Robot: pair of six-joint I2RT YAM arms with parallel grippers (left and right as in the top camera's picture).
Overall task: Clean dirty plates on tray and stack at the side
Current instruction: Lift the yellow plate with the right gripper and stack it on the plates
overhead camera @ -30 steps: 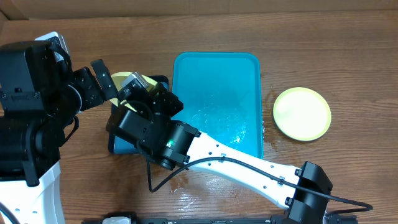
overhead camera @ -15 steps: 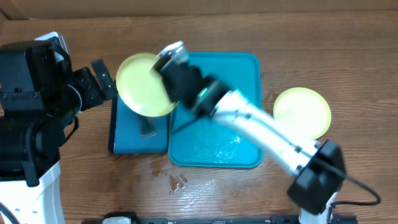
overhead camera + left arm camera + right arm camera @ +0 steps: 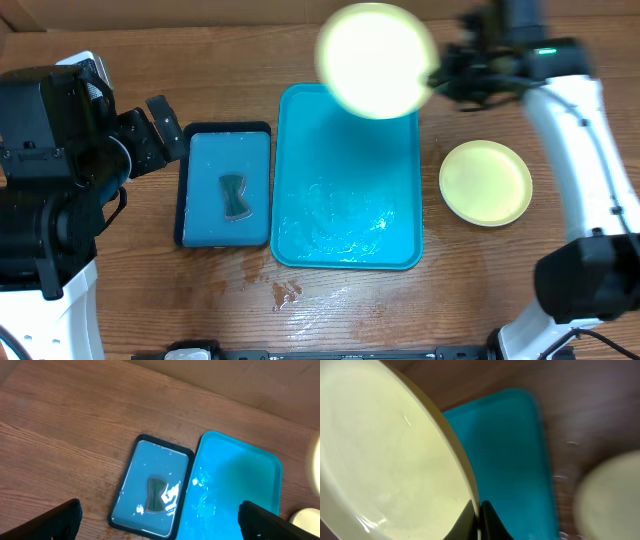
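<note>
Over the table (image 3: 150,90), the right hand (image 3: 432,78) clamps a plate (image 3: 375,60) by its right rim.

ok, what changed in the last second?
The right pincer, shut on a yellow-green plate throughout, swung it from over the small dark-rimmed tray rightward to the far edge of the large tray. Left pincer, both trays and the other plate stayed put.

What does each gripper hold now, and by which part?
The right gripper pinches the yellow-green plate by its rim. The left gripper is open and holds nothing.
</note>
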